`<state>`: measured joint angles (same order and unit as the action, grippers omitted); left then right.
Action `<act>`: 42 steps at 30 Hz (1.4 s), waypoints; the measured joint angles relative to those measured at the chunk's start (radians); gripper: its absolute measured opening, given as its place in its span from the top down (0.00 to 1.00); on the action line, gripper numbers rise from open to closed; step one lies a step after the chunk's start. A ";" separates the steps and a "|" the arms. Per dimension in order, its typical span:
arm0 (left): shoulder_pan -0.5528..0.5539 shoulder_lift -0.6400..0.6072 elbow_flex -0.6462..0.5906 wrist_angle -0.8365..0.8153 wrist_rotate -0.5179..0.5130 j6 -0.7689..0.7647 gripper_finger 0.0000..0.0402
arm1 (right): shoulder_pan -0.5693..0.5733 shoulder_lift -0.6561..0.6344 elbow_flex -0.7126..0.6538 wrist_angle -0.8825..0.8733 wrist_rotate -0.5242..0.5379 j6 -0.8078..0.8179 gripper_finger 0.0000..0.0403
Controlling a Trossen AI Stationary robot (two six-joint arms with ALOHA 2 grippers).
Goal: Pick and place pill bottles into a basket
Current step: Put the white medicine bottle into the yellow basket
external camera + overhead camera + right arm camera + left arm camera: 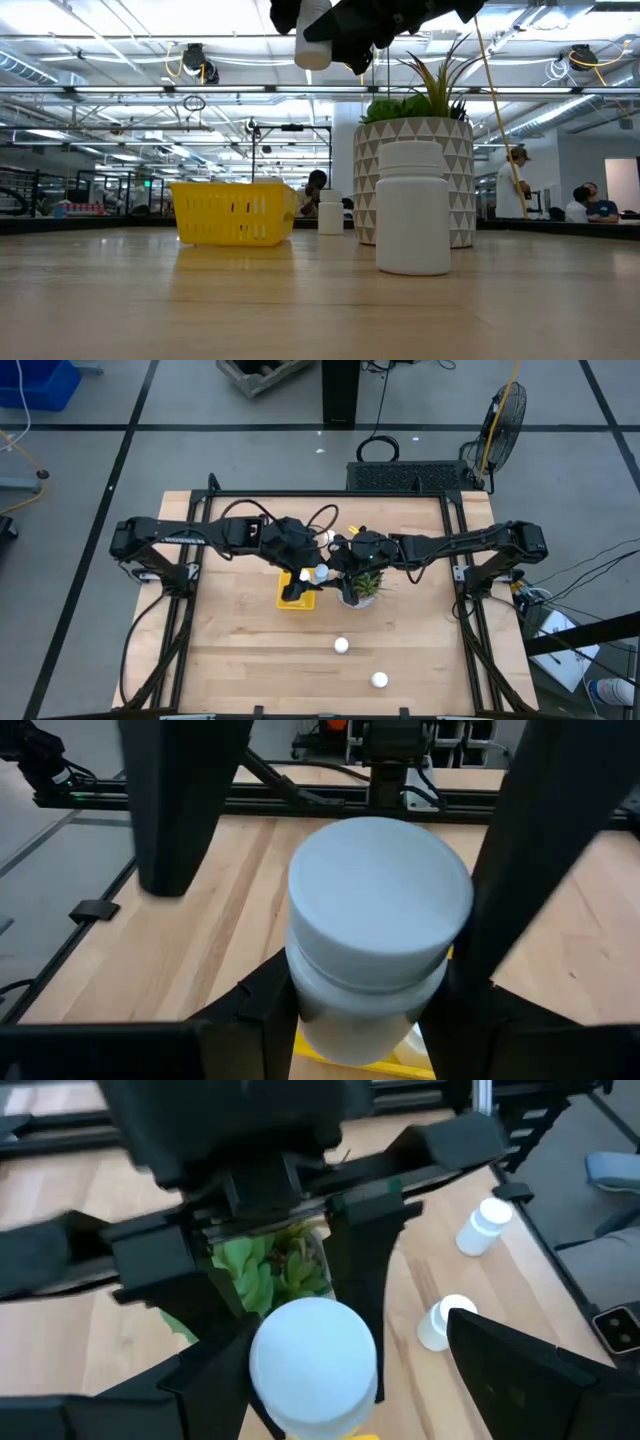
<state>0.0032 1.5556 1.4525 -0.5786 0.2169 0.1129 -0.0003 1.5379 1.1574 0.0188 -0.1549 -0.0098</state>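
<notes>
The left arm reaches in from the left, its left gripper (296, 573) hanging over the yellow basket (295, 597) at mid-table. Its fingers are parted; the bottle in its wrist view seems to sit among the other arm's fingers.

Just to the right, the right gripper (322, 573) meets it over the basket's right edge, closed around a white pill bottle (318, 573), held upright and high above the table in the low view (313, 40). The right wrist view shows the cap (380, 890) between dark fingers (545, 820), with yellow directly beneath.

The step in hand looks like a handover: open left gripper coming in to take the bottle, bottle not yet released. The next move calls for closing the left gripper on the bottle, then parting the right fingers, while keeping clear of the potted plant (362, 588) just right of the basket.

Another bottle (330, 538) stands just beyond the grippers, on the far side. Two more bottles wait near the front edge, one (342, 646) ahead of the plant, one (379, 680) farther right and nearer.
</notes>
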 joint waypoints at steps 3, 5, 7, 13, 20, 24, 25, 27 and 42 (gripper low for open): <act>0.000 0.012 -0.002 -0.002 -0.001 -0.010 0.19 | 0.003 0.000 0.000 -0.002 0.002 0.001 0.61; 0.000 0.017 -0.002 0.002 -0.004 -0.011 0.19 | 0.004 0.000 0.000 -0.014 0.002 0.005 0.61; 0.000 0.019 -0.002 0.000 -0.005 -0.012 0.19 | 0.004 0.001 -0.010 -0.006 0.002 0.005 0.62; 0.001 0.018 -0.002 0.005 -0.036 -0.014 0.19 | 0.004 0.001 -0.026 0.015 0.001 0.015 0.61; 0.001 0.018 -0.002 0.004 -0.062 -0.017 0.30 | 0.004 0.001 -0.026 0.018 0.001 0.014 0.61; 0.001 0.018 -0.002 0.003 -0.069 -0.017 0.43 | 0.004 0.001 -0.026 0.019 0.001 0.012 0.61; 0.001 0.018 -0.002 0.001 -0.069 -0.017 0.47 | 0.004 0.001 -0.026 0.020 0.001 0.008 0.61; 0.001 0.018 -0.002 -0.003 -0.071 -0.018 0.54 | 0.004 0.001 -0.026 0.022 0.001 0.000 0.61; 0.002 0.018 0.000 -0.033 -0.084 -0.010 0.60 | 0.004 0.000 -0.026 0.004 0.001 -0.049 0.50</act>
<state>0.0052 1.5738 1.4521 -0.6113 0.1333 0.1032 0.0032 1.5383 1.1316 0.0231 -0.1535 -0.0587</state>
